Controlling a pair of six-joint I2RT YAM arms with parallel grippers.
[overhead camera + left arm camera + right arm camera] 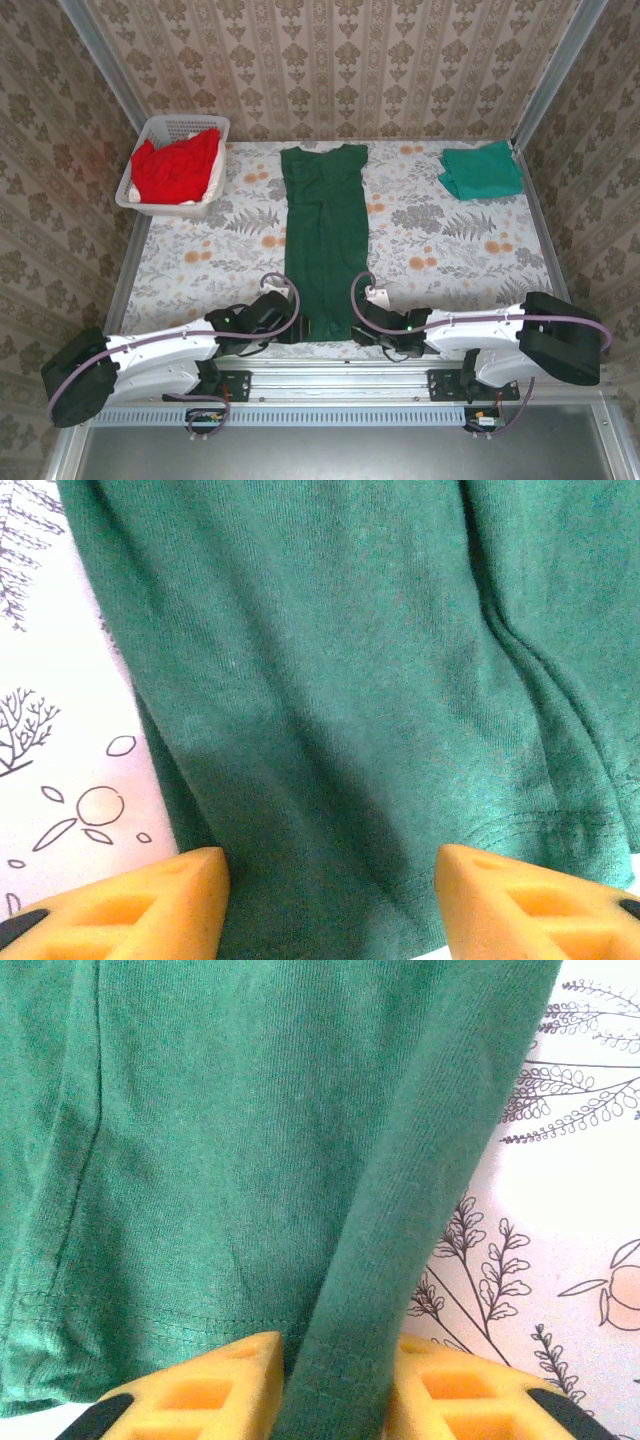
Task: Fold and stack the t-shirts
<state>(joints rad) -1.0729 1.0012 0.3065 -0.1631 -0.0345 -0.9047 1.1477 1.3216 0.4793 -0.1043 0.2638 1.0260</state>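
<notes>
We see the dark green t-shirt (323, 235) lying lengthwise down the middle of the table (450, 260), its near hem partly hidden. The right gripper (335, 1345) straddles a raised fold at its right edge. The left gripper (330, 858) stands released, fingers astride flat cloth (their bases cut off). The teal t-shirt (481, 170) lies far right, and the red t-shirts (175, 165) fill the basket (160, 128) far left.

One dark t-shirt (323, 235), one teal t-shirt (481, 171), red heap (175, 168), one basket (185, 124)
</notes>
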